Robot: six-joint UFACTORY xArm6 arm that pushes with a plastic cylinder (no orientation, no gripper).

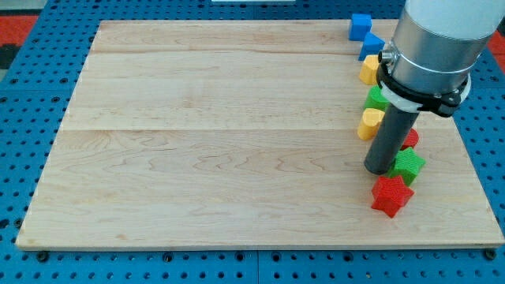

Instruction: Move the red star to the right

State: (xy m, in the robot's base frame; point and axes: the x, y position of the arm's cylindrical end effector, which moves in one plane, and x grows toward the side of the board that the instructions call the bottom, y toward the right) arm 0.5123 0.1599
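The red star (391, 196) lies on the wooden board (221, 142) near the view's lower right. My tip (379, 169) stands just above and slightly left of it, close to or touching its upper left edge. A green star (409, 165) sits right next to my tip on its right, touching the red star's top.
A column of blocks runs up the right side: a red block (410, 138) mostly hidden behind the rod, a yellow block (369, 124), a green block (376, 99), another yellow block (369, 69), and two blue blocks (372, 46) (360, 25). The board's right edge is near.
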